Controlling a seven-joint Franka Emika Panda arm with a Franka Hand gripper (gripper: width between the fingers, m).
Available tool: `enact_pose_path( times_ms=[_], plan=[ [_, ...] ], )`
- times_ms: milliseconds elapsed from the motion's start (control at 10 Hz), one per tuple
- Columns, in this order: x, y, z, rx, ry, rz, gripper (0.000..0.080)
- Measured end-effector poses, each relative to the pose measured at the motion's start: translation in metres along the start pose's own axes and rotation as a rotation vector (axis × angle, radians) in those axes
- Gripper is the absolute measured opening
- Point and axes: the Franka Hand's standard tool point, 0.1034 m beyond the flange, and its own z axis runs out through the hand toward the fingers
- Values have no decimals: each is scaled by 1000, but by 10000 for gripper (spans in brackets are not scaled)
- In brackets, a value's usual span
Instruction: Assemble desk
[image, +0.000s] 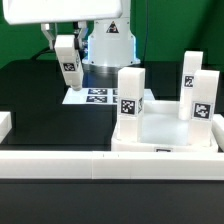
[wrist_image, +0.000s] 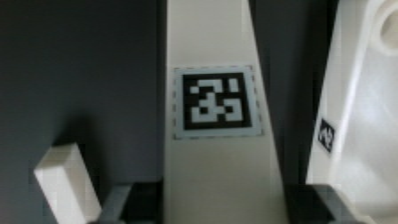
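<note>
Fourth leg aloft, three already standing.

Clamped on the leg, gripper above the bare black tabletop, left of the desk top. Long axis upright, slightly tilted, tag facing out. Top near the front rail, three legs upright in its corners. Left, by the look of it: seating this last leg in the open corner.

We see bare black tabletop on the exterior view's left of the desk top, wide enough for the hand to pass. Three upright legs crowd the desk top, the marker board lies behind it, and the long white rail closes off its near side.
</note>
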Motion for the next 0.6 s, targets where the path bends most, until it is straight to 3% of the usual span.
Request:
enact_pose_path(
  times_ms=[300,500,600],
  plan=[
    [-4,14,27,-37,-64,10,291],
    [0,21,33,-78,-31,-3,291],
    [-1,21,34,-76,-35,-3,304]
  ],
)
